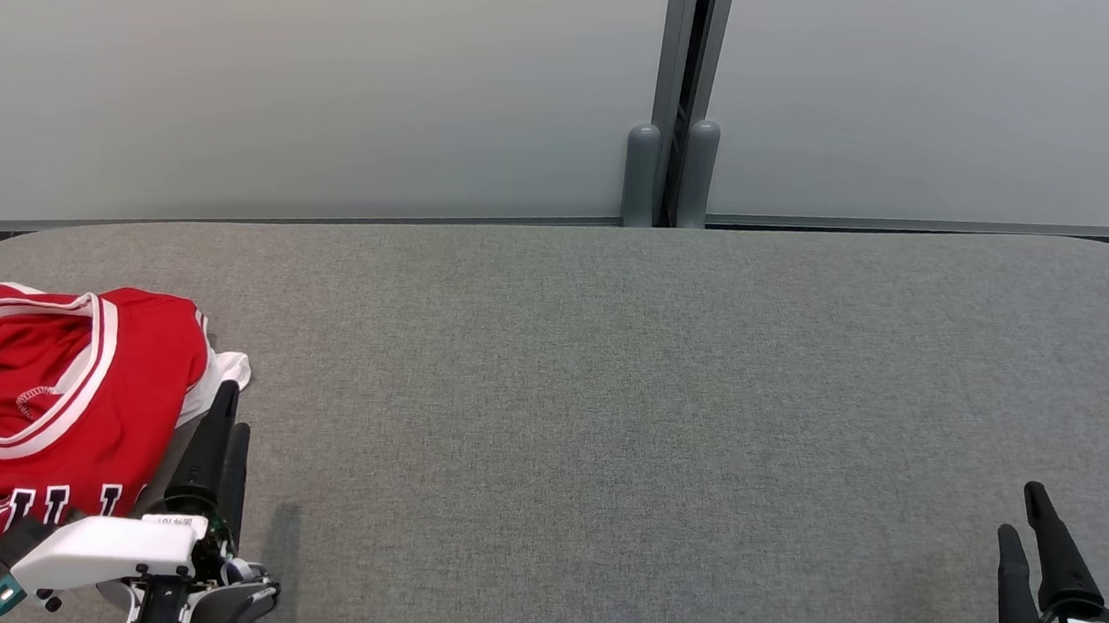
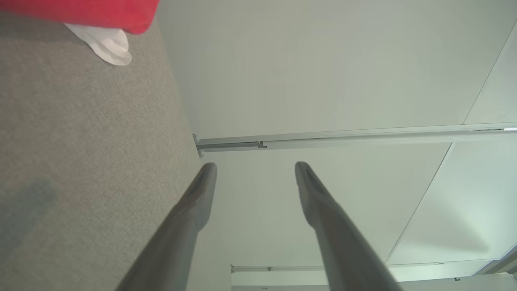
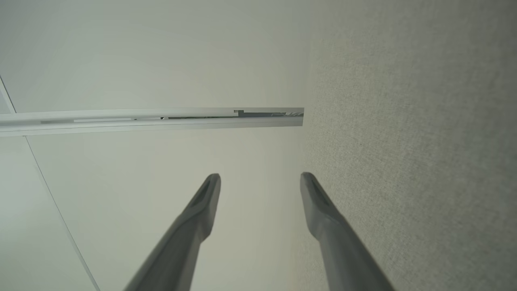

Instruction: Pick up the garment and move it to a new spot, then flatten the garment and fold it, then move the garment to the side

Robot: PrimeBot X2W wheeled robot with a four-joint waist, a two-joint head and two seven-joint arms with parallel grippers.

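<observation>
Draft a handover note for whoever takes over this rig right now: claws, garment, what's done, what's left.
Left claw: open, empty, just right of the red jersey.
Right claw: open, empty, at the right end of the grey padded surface.
The red jersey lies bunched at its left end, unheld.
Done: nothing visible yet.
Left: pick up, move, flatten, fold, set aside.

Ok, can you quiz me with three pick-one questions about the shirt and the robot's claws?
1. Where on the grey table is the shirt? A middle B robot's left end C robot's right end
2. What colour is most of the shirt? A blue B green C red
3. How are the left claw and right claw? A both open, empty B both gripping shirt C both shut
Answers: B, it lies beside the left claw; C, red with white trim; A, each stands wide with nothing between.
</observation>
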